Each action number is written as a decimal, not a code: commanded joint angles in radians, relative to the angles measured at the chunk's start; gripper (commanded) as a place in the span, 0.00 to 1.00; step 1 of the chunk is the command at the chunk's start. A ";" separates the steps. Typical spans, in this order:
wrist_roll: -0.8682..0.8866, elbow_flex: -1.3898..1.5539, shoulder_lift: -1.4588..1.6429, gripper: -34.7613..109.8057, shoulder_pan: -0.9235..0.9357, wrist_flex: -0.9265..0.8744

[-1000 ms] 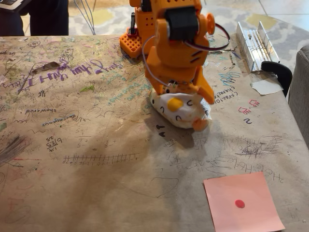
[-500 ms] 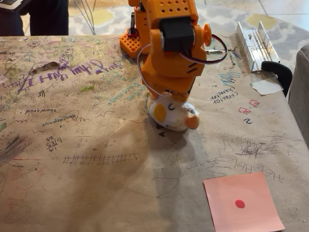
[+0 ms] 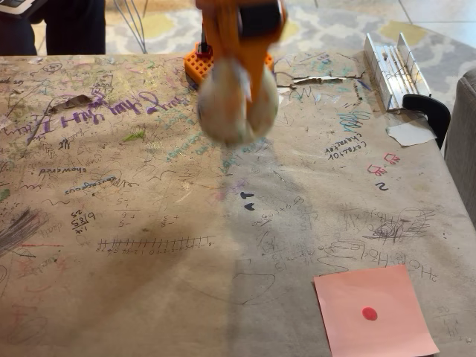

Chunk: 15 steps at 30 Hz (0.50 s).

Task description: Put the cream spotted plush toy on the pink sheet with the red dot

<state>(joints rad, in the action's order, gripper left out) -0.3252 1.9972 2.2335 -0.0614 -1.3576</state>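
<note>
I had lifted the cream spotted plush toy (image 3: 236, 100) off the table; the gripper (image 3: 239, 63) clamped it, blurred, far behind the pink sheet with the red dot (image 3: 375, 312). Carrying began; next I needed to swing it above that sheet.

The scribbled bench (image 3: 149, 245) lies bare and flat across its middle and left — open passage from the raised gripper (image 3: 239, 71) to the pink sheet with the red dot (image 3: 374, 312) at the lower right; nothing lies on that sheet; along the right edge stand a metal rail (image 3: 393, 67), a black clamp (image 3: 428, 108) and a white paper scrap (image 3: 410, 133); the arm's orange base (image 3: 201, 67) occupies the far edge.
</note>
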 commanded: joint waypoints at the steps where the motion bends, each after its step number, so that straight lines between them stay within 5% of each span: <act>1: 0.048 0.095 0.647 0.24 0.002 -0.021; 7: 0.086 0.146 1.065 0.24 -0.054 -0.094; 15: 0.198 -0.017 1.141 0.24 -0.117 -0.103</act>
<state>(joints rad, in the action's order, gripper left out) -0.1457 2.1031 3.3640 -0.1335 -1.4557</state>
